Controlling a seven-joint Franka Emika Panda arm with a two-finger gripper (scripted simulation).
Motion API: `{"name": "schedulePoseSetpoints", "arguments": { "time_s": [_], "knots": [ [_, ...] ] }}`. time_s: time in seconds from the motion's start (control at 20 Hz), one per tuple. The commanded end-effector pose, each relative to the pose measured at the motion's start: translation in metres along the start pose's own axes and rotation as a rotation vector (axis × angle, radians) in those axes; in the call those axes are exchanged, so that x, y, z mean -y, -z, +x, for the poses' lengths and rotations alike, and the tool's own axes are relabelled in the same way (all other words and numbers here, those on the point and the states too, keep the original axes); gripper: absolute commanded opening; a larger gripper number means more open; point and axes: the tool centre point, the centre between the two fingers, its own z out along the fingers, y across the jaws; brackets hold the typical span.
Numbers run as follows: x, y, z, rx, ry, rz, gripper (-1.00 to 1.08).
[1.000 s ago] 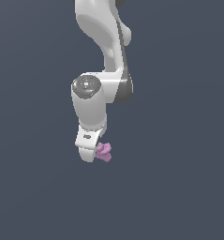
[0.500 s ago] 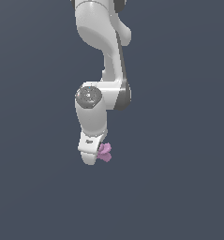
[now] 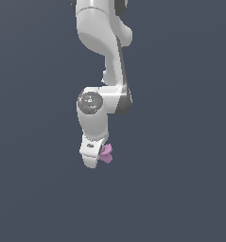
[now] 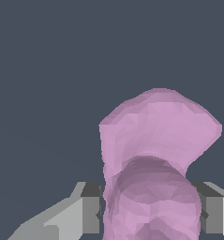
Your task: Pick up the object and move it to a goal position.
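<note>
The object (image 3: pixel 106 153) is a small pink-purple lumpy shape with rounded lobes, sticking out on the exterior view's right of the white gripper (image 3: pixel 96 158). In the wrist view the object (image 4: pixel 158 154) fills the middle, between the two open grey fingers (image 4: pixel 87 208), not yet pinched. The gripper is open around the object and has not yet lifted it. The fingertips themselves are mostly hidden behind the hand in the exterior view.
The white arm (image 3: pixel 102 56) hangs down from the top of the exterior view, with a round grey joint cap (image 3: pixel 90 101) above the hand. Around it is only a plain dark grey-blue background.
The arm has lowered and drawn slightly toward the exterior view's right. The object is not gripped yet.
</note>
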Motion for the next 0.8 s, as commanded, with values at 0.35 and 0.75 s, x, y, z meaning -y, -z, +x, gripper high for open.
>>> {"name": "schedulePoseSetpoints", "arguments": {
  "time_s": [0.35, 0.75],
  "knots": [
    [0.000, 0.000, 0.000, 0.000, 0.000, -0.001, -1.00],
    [0.007, 0.014, 0.000, 0.001, 0.000, 0.000, -1.00]
  ]
}}
